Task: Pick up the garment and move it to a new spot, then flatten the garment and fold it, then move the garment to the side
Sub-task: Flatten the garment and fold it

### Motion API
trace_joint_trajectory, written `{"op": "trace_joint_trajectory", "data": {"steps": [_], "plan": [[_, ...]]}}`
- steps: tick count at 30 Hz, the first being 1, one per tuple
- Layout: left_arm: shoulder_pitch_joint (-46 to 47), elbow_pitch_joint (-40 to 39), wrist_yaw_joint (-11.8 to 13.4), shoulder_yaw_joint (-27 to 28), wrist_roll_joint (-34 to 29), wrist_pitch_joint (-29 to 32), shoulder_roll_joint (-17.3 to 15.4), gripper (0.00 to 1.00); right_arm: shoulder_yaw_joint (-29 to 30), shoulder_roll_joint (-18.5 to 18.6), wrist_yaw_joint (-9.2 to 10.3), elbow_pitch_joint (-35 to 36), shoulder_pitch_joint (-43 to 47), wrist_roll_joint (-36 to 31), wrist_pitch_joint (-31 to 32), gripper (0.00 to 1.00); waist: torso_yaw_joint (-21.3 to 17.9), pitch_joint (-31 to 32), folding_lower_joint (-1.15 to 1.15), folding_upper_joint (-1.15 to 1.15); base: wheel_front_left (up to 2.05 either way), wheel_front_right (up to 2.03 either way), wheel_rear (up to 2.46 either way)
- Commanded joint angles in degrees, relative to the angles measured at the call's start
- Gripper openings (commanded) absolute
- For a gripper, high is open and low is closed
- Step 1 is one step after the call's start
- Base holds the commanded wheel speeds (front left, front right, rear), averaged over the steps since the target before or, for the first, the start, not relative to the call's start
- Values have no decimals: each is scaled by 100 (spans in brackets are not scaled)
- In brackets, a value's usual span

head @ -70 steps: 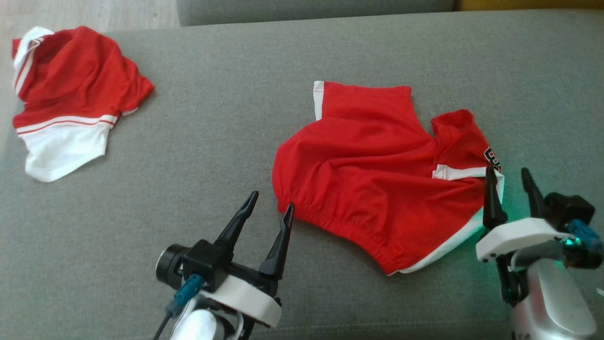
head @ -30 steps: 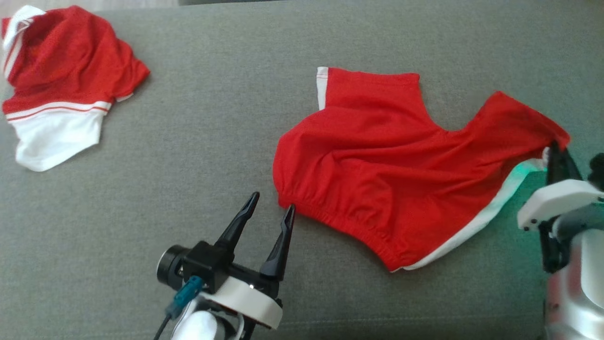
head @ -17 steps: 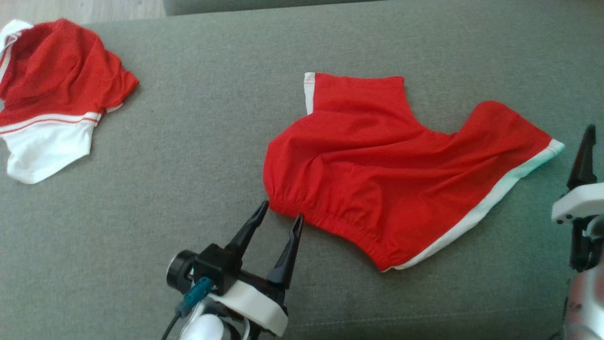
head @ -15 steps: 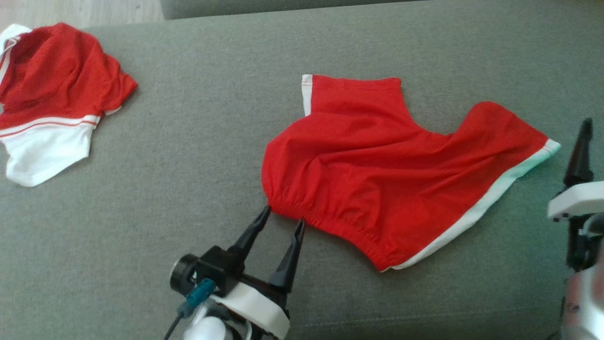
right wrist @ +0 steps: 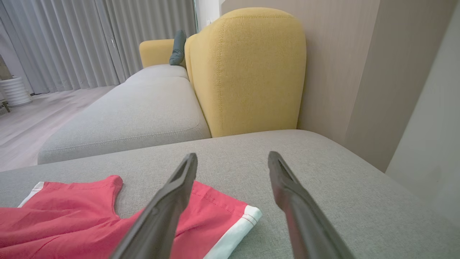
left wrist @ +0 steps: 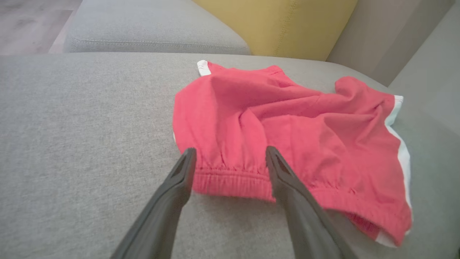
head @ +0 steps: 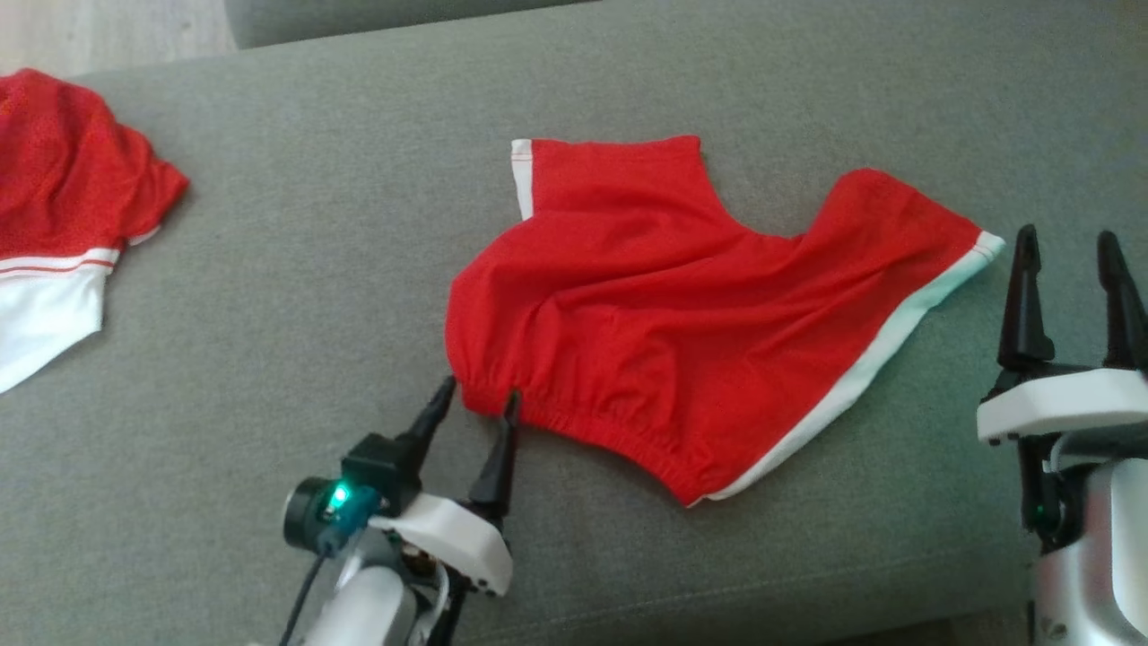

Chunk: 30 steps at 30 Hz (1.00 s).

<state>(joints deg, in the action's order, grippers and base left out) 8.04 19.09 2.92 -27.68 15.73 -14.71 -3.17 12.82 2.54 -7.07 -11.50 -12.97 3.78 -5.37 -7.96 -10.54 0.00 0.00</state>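
The red fabric shorts (head: 682, 314) with white side stripes lie spread and slightly rumpled on the grey upholstered sofa seat (head: 296, 296). The corner of their gathered elastic waistband (left wrist: 230, 181) sits between the parted, empty jaws of the left gripper (head: 480, 391). The right gripper (head: 1065, 235) also has its jaws released and holds nothing, with the shorts' white-edged leg hem (right wrist: 248, 216) just beside their left tip. A second red-and-white garment (head: 54, 197) lies well off to the left.

The right tool (head: 1065, 235) has pulled the folded leg of the red fabric shorts with white side trim (head: 682, 323) out flat and let go. The left tool (head: 479, 392) has advanced to straddle their waistband corner.
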Motion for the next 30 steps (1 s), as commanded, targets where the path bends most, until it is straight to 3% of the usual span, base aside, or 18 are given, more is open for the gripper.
{"op": "trace_joint_trajectory", "data": {"steps": [1,5,9,10,11,12,13,17,22,30], "plan": [[214,-79,61,219,0,-29,29,100,-168,33,-42,238,-10,45,-14,100,-50,-49,0,0,0,0,0],[444,317,93,285,-21,-29,29,100,-287,33,-42,333,31,109,6,100,-133,-124,0,0,0,0,0],[654,685,-45,114,36,-29,29,100,-355,33,-42,390,46,151,6,100,-175,-170,0,0,0,0,0],[699,763,-70,62,56,-29,29,85,-353,33,-42,392,50,159,2,100,-174,-175,0,0,0,0,0],[744,838,-84,17,63,-29,29,45,-345,33,-42,390,54,166,-2,100,-170,-178,0,0,0,0,0],[785,905,-92,-22,63,-29,29,11,-338,33,-42,388,57,172,-7,100,-164,-178,0,0,0,0,0],[822,955,-92,-39,58,-29,29,0,-332,33,-42,386,60,180,-13,100,-156,-176,0,0,0,0,0],[1005,995,-53,92,-52,-29,-43,0,-305,33,-42,394,77,217,-64,100,-100,-174,0,0,0,0,0],[1444,843,-40,357,-286,-29,-474,0,-324,33,-42,396,88,245,-87,100,-19,-230,0,0,0,0,0],[2705,1216,-393,438,-607,111,-1267,0,-657,33,-42,292,8,356,-132,100,-73,-441,0,0,0,0,0]]}}
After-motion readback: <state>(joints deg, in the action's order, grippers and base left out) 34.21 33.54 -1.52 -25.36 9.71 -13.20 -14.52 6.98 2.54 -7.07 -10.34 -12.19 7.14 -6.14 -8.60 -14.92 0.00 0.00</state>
